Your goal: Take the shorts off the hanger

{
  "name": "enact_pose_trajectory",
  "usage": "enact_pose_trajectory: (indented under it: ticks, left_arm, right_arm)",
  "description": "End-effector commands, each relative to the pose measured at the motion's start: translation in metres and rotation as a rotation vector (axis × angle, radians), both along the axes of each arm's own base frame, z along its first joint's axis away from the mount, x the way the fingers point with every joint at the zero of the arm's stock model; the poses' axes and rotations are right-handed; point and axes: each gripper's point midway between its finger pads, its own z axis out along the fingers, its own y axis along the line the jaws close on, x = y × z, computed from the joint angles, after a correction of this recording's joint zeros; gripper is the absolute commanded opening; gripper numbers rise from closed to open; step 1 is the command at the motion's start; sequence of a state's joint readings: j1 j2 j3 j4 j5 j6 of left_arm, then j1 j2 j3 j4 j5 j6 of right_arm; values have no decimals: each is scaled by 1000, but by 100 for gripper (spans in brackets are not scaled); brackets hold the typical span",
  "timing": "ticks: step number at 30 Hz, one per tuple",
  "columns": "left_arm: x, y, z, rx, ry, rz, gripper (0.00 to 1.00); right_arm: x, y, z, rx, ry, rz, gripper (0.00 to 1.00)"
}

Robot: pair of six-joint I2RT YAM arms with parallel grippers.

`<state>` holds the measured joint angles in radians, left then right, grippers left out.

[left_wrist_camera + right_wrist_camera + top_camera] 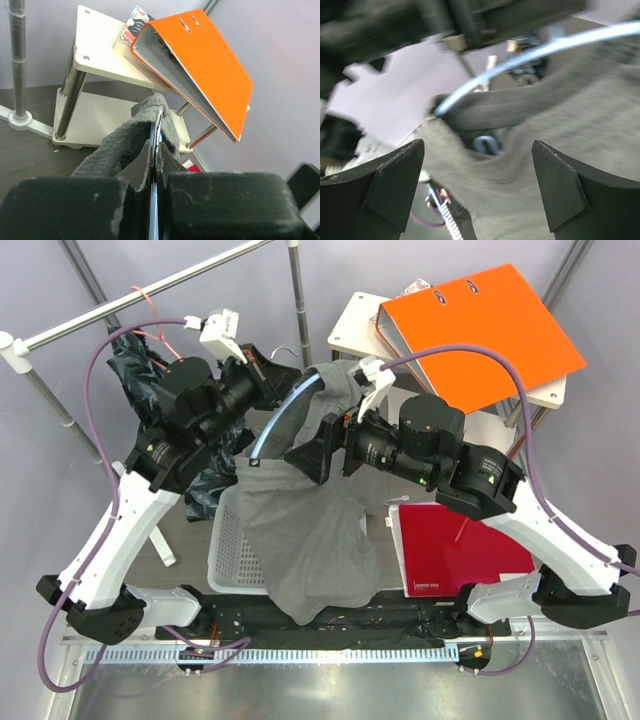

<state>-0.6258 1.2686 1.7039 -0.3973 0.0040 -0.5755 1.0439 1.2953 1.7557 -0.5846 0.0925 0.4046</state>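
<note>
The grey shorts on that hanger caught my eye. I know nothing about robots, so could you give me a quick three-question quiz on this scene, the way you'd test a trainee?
1. True or false: the right gripper is shut on the shorts.
2. What is the left gripper clamped on? A) the hanger B) the basket C) the red folder
3. What colour is the binder lying on the white side table?

Key: 1 false, its jaws stand open, with the cloth in front of them; 2 A; 3 orange.
</note>
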Motion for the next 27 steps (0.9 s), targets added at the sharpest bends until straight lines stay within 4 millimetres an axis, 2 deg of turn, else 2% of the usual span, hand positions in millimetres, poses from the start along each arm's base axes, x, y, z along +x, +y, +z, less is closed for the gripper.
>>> enact_pose_trajectory:
  ticks: [1,4,5,11,12,14,15,17,18,23,24,27]
  left_arm:
    - [-3,11,70,-150,-170,36,0]
    - [-6,8,69,-151,-168,19,0]
    - [-9,10,71,-157,-171,15,0]
    - [-14,11,74,-168,-174,5,0]
    - [-14,12,75,-171,-174,6,0]
    - [-15,12,77,-175,-177,6,0]
    - [-14,11,74,-169,-172,6,0]
    - [-11,12,74,-172,-174,17,0]
    - [-9,13,75,-176,-175,29,1]
    - [3,10,73,-174,-184,55,0]
    - [6,10,72,-170,-189,62,0]
    - [16,9,69,-168,-214,91,0]
  right_arm:
    - [-33,31,17,40,-108,257,94]
    - [-30,37,17,5,-169,279,95]
    - [-26,43,12,-16,-170,286,95]
    - [-26,60,3,-66,-219,355,85]
    - [-26,63,1,-70,-214,365,77]
    - [-31,66,7,-47,-216,394,70]
    - [-38,67,8,-35,-217,426,57]
    - [-44,70,8,-20,-213,441,48]
    - [-46,71,9,-7,-210,442,36]
    - [-68,86,2,6,-161,509,4]
    - [-75,89,3,17,-156,530,1]
    - [-99,101,-4,41,-110,637,1]
